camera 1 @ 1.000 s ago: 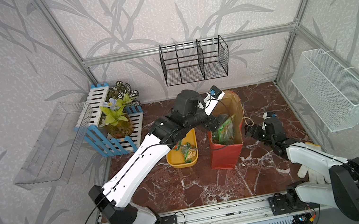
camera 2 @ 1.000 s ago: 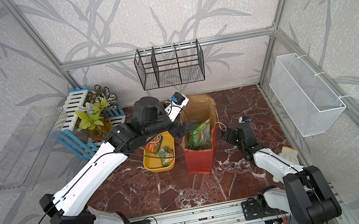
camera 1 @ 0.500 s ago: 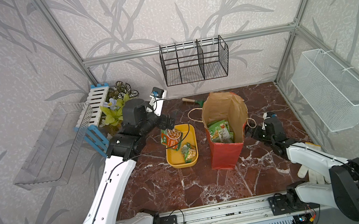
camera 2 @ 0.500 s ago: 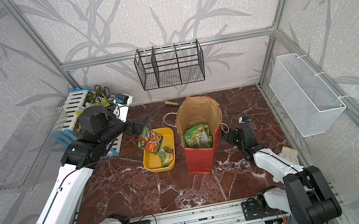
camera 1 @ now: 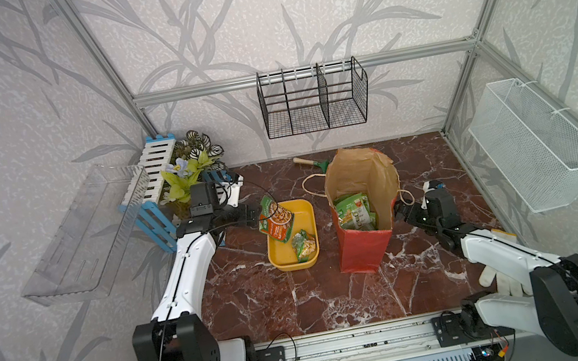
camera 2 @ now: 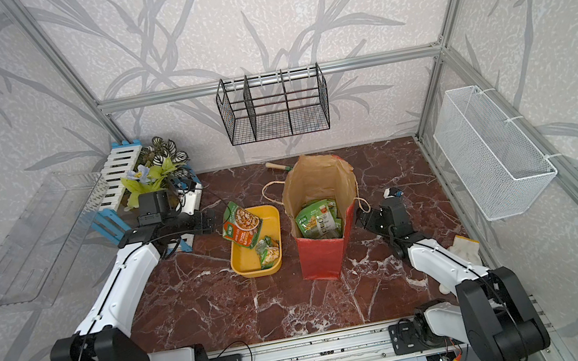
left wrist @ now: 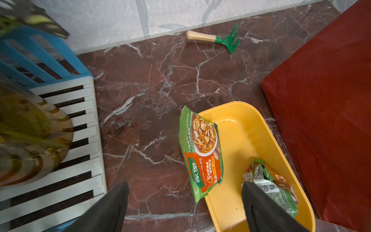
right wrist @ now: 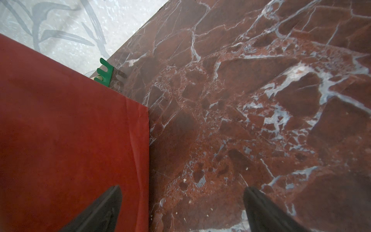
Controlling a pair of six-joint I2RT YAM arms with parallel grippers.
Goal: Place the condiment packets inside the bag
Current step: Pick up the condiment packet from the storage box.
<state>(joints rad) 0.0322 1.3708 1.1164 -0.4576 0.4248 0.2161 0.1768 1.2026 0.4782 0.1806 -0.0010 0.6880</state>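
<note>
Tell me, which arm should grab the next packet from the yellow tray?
Left, probably. The left tool, open, is beside the leaning packet on the yellow tray. The right tool, also open, sits on the far side of the red bag, which blocks it.

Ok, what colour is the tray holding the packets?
Yellow. The tray shows clearest in the left wrist view.

Yellow tray (camera 1: 286, 259) sits mid-table on red marble (camera 1: 302, 307); a green rake (camera 1: 310, 163) lies by the back wall; plants (camera 1: 192, 162) fill a blue-white crate (camera 1: 149, 174); black wire basket (camera 1: 322, 95), white mesh basket (camera 1: 538, 145) and clear shelf (camera 1: 88, 233) hang on the walls
</note>
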